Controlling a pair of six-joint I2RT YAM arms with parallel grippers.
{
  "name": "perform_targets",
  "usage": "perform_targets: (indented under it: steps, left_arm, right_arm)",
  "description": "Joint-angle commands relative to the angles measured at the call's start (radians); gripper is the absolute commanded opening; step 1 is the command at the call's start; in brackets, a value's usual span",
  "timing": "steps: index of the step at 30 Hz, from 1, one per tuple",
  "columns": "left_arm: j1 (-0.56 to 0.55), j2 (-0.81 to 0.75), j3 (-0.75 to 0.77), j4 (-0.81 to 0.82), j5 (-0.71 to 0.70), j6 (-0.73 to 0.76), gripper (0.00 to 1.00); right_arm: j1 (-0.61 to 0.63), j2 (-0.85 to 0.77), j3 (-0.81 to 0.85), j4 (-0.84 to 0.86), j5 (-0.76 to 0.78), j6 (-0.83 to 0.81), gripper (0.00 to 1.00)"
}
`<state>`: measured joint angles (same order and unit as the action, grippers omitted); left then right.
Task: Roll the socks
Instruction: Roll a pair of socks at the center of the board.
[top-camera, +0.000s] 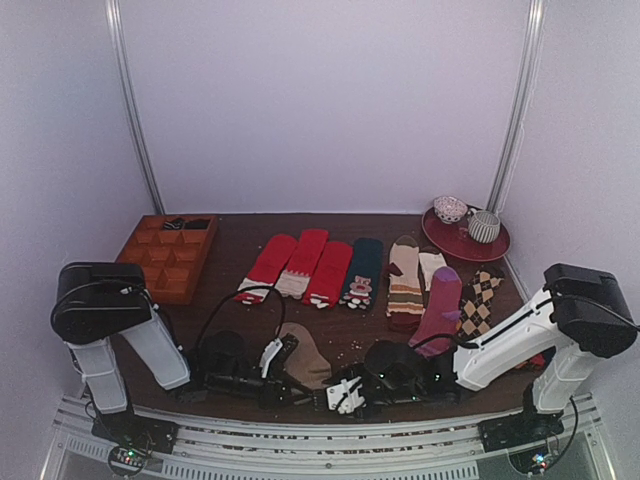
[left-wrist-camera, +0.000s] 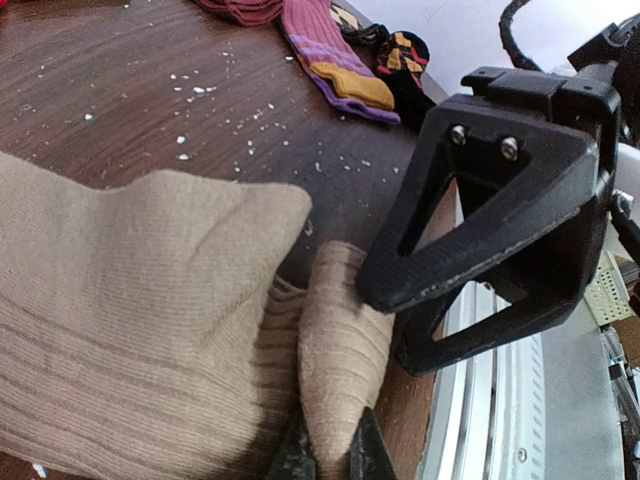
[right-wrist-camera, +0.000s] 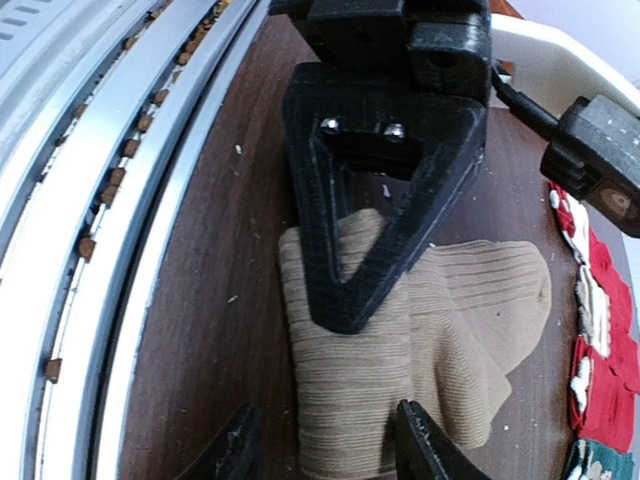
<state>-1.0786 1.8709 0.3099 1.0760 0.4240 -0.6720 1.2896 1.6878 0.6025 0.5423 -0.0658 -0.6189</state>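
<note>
The tan-brown socks (top-camera: 306, 358) lie near the table's front edge, between the two arms. In the left wrist view the socks (left-wrist-camera: 120, 330) fill the left side, and a rolled fold at their near end is pinched in my left gripper (left-wrist-camera: 333, 445), which is shut on it. My left gripper (top-camera: 298, 382) reaches in from the left. In the right wrist view my right gripper (right-wrist-camera: 325, 450) stands open, its fingers astride the ribbed end of the socks (right-wrist-camera: 400, 360); the left finger is clear of the cloth. My right gripper (top-camera: 327, 393) sits just right of the left one.
Behind lie red socks (top-camera: 300, 265), a dark sock with a figure (top-camera: 362, 270), beige striped socks (top-camera: 405, 285), a purple sock (top-camera: 440, 305) and an argyle sock (top-camera: 480, 300). A wooden compartment tray (top-camera: 150, 265) stands back left, a red plate (top-camera: 450, 243) with cups back right. A metal rail (right-wrist-camera: 120, 200) borders the front.
</note>
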Motion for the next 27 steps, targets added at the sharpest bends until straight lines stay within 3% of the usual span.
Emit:
perform_targets:
  steps: [1,12,18,19,21,24,27]
  left_arm:
    - [-0.014,0.117,-0.085,-0.413,0.044,-0.053,0.00]
    - [-0.014,0.135,-0.090,-0.389,0.055,-0.053,0.00]
    - [-0.014,0.120,-0.089,-0.382,0.045,-0.041,0.00]
    - [-0.014,0.098,-0.093,-0.383,0.029,-0.034,0.06]
    - [-0.014,0.022,-0.092,-0.412,-0.022,-0.003,0.35]
    - [-0.014,-0.165,-0.061,-0.572,-0.140,0.089,0.66]
    - [-0.018,-0.354,-0.033,-0.736,-0.305,0.168,0.80]
  right_arm:
    - [0.007,0.016,0.005,0.081,0.110,-0.029,0.45]
    - [0.017,0.087,0.040,-0.030,0.070,-0.011,0.36]
    - [0.016,0.114,0.122,-0.198,0.027,0.084,0.07]
    - [0.017,0.121,0.145,-0.245,0.008,0.107,0.06]
    - [0.016,0.123,0.180,-0.340,-0.035,0.156,0.05]
    - [0.016,0.102,0.223,-0.457,-0.103,0.236,0.04]
    - [0.011,0.087,0.279,-0.600,-0.167,0.303,0.04]
